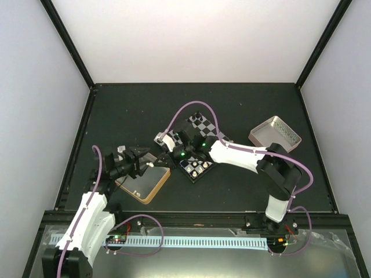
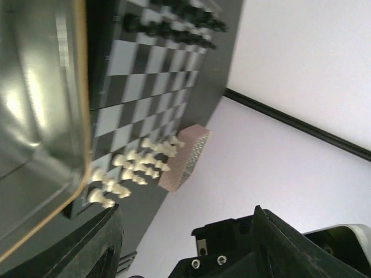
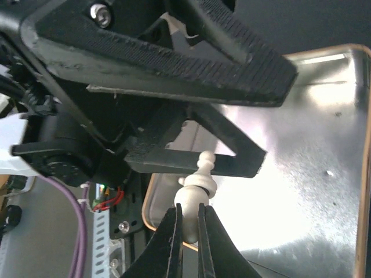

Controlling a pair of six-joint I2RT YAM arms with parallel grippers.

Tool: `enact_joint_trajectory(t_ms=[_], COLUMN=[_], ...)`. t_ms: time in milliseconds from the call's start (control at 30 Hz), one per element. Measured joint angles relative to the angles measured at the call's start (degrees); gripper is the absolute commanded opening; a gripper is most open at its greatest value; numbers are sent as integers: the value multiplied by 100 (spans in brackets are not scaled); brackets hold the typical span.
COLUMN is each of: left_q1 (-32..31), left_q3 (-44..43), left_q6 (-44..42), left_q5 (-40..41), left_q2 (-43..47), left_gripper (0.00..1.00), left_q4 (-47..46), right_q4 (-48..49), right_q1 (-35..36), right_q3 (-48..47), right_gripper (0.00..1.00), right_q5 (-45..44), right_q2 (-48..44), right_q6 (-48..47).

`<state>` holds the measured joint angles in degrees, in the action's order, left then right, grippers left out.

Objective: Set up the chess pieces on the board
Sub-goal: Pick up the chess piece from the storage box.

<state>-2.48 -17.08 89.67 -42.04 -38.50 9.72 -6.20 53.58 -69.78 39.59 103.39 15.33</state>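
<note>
The right gripper pinches a cream-white chess piece by its base over the gold-rimmed tin, leaving the head free, probably for transfer to the spread left gripper. The board lies under the right wrist.

ahead of right gripper: left gripper has its fingers spread wide right at the tips, lower one just about on the cream piece, so no straight way through
below both: tin, floor bare but for a cream piece or so, gold rim all round
ahead of left gripper: board, middle rows open, cream pieces packed along the near edge, black pieces along the far edge
over the board: right forearm lies across it
past the board: tray sits near its corner
</note>
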Motion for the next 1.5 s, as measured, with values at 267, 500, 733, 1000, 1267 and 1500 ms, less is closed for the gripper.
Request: enact_joint_trajectory(t_ms=[267, 500, 733, 1000, 1267, 1500], left_q1=[35, 52, 55, 55, 55, 55], left_q3=[-4, -227, -660, -813, -833, -951], left_q6=[251, 293, 297, 168, -68, -227], left_q5=[-262, -586, -940, -1172, -1292, -1405], left_q2=[247, -72, -402, -474, -520, -640], left_gripper=[64, 54, 50, 38, 26, 19], left_q4=[-1045, -1593, -2111, -2192, -1963, -1869], right_q4=[866, 1797, 2352, 2686, 2931, 3058], right_q1=[-317, -743, -824, -966, -994, -997], right_q3=[249, 470, 719, 841, 844, 844], right_gripper=[1, 1, 1, 1, 1, 1], right_q5=[461, 726, 933, 1014, 1064, 1134], right_q2=[-638, -911, -920, -920, -920, -918], right_q6=[682, 1469, 1921, 2223, 2426, 2524])
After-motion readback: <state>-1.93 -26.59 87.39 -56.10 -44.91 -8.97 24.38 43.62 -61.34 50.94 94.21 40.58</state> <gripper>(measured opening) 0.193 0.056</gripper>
